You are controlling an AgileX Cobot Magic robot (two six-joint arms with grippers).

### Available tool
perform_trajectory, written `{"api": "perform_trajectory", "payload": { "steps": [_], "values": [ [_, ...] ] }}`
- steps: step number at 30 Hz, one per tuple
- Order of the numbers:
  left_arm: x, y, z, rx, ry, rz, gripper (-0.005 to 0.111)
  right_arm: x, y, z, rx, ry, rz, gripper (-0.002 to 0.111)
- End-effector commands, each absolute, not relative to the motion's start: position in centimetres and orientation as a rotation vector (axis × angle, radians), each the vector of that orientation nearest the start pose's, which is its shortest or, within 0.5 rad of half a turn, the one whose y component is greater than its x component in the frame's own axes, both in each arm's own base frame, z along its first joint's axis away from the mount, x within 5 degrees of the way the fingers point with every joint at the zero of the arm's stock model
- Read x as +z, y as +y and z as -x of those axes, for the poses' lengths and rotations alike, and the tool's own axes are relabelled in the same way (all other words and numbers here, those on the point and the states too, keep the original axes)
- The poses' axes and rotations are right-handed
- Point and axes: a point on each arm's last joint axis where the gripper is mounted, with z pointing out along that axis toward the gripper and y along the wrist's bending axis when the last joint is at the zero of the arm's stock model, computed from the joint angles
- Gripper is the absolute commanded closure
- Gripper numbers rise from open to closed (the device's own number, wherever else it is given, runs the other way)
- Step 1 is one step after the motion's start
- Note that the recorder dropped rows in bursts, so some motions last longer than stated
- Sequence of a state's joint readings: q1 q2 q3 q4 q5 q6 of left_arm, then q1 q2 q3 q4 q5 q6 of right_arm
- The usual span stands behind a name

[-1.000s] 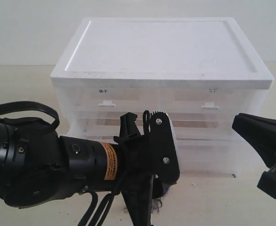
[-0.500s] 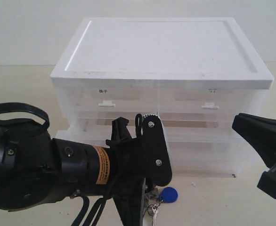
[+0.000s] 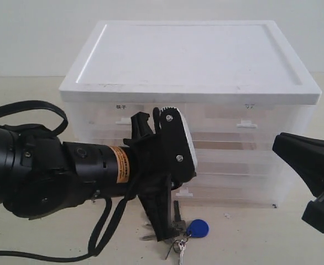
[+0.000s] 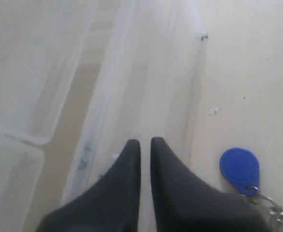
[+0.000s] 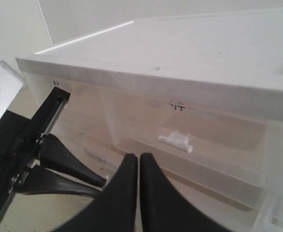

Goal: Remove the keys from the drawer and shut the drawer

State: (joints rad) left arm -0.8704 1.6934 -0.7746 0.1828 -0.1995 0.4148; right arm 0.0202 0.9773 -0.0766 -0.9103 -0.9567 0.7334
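The keys [image 3: 179,244] lie on the table in front of the cabinet, with their blue fob [image 3: 198,227] beside them. The fob [image 4: 239,168] and part of the ring [image 4: 278,211] also show in the left wrist view. My left gripper [image 3: 167,232] points forward and tilts down, its fingers above and behind the keys. It [image 4: 144,141] is shut and holds nothing, its tips close to the lower drawer's translucent front [image 4: 100,111]. That drawer [image 3: 234,179], with its small handle [image 3: 184,193], looks flush with the cabinet. My right gripper [image 5: 139,157] is shut and empty, off to the right.
The white-topped translucent drawer cabinet [image 3: 189,61] fills the middle of the table. Its upper row has two drawers with small handles [image 3: 124,121], [image 5: 175,140]. My left arm's black body and cable [image 3: 35,171] take up the front left.
My left gripper's jaws have closed and it has moved toward the cabinet. The keys have come into view on the table. The drawer, which stuck out on the left, now looks pushed in.
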Motion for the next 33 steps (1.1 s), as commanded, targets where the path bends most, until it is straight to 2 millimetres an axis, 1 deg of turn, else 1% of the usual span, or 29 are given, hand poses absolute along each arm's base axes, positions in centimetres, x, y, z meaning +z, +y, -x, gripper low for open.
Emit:
{"api": "perform_trajectory", "payload": {
  "steps": [1,4,14,17,21,24,29,33],
  "values": [
    [18.0,-24.7,-22.4,-0.163,1.626,-1.446,0.102,20.6,6.2,-13.1,0.669,1.616,0.475,0.109],
    [17.9,-24.3,-22.8,-0.157,1.658,-1.425,0.102,20.6,6.2,-13.1,0.668,1.615,0.476,0.109],
    [18.3,-24.5,-22.9,-0.175,1.632,-1.388,0.102,20.6,6.2,-13.1,0.668,1.615,0.476,0.109],
    [18.6,-24.6,-23.1,-0.198,1.639,-1.322,0.102,20.6,6.2,-13.1,0.668,1.615,0.476,0.109],
    [18.6,-24.6,-23.2,-0.201,1.647,-1.297,0.102,20.6,6.2,-13.1,0.668,1.615,0.476,0.109],
    [18.0,-24.7,-22.5,-0.19,1.684,-1.375,0.102,20.6,6.2,-13.1,0.668,1.615,0.476,0.109],
    [17.1,-25.8,-20.0,-0.188,1.701,-1.553,0.102,20.6,6.2,-13.1,0.668,1.615,0.476,0.109],
    [15.8,-26.1,-19.9,-0.178,1.711,-1.605,0.102,20.6,6.2,-13.1,0.668,1.615,0.476,0.109]
  ]
}}
